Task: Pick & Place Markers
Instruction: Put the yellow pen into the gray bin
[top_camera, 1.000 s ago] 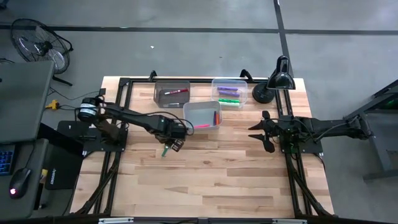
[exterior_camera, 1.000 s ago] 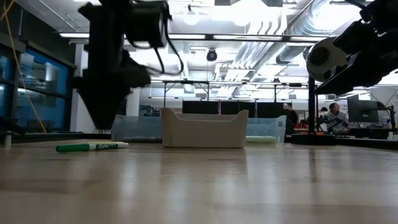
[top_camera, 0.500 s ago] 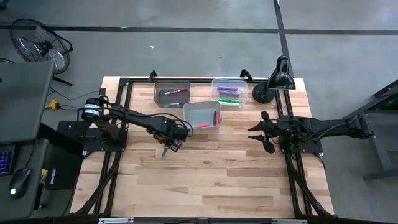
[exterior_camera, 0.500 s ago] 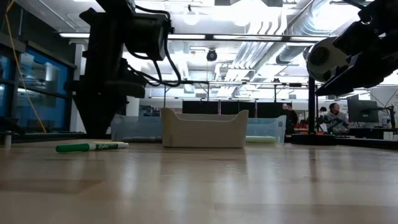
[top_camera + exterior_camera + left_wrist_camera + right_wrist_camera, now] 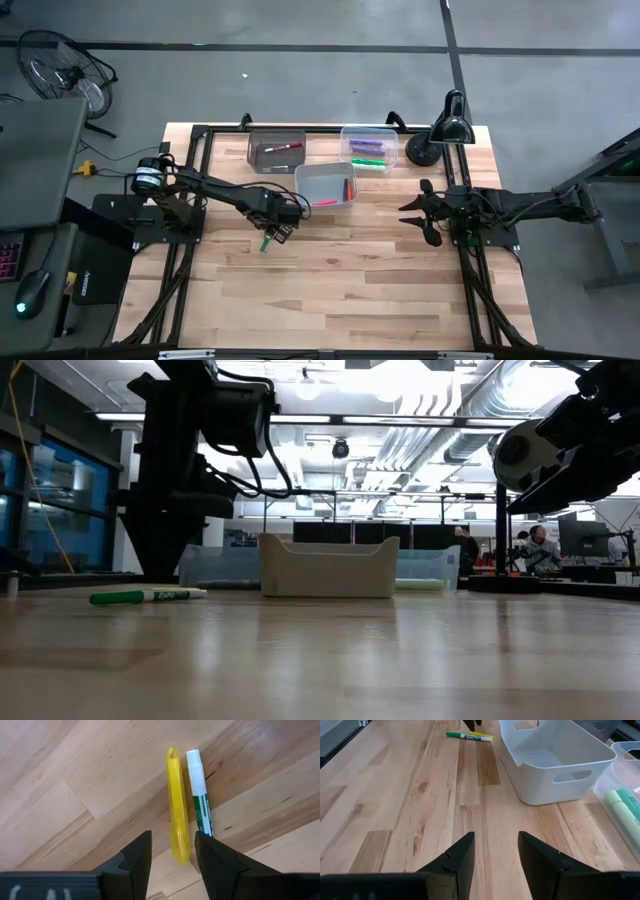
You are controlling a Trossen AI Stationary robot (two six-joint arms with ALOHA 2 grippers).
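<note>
Markers on the table: we see a yellow marker [image 5: 178, 810] and a green marker [image 5: 200, 800] lying side by side, touching or nearly so, on the bare wood toward the left-middle of the table [image 5: 350, 280], just in front of the white bin [image 5: 322, 180].
Markers already sorted: we count a pink one and a red-orange one inside the white bin, a red one in the grey bin [image 5: 262, 146] and purple and green ones in the clear bin [image 5: 354, 134], both bins by the table's far edge.
Left gripper [image 5: 172, 850]: we find it directly over the near end of the yellow marker, fingers spread and empty, one on each side of the barrel.
What changed: a second ago the left arm's jaws were narrower; they have since widened, and the arm has settled lower over the pair.
What it means: we judge this the set-up for a grasp on the yellow marker; the green one lies so close that the far finger may nudge or trap it.
Right gripper [image 5: 495, 855]: parked open and empty near the table's right edge, facing the white bin.
</note>
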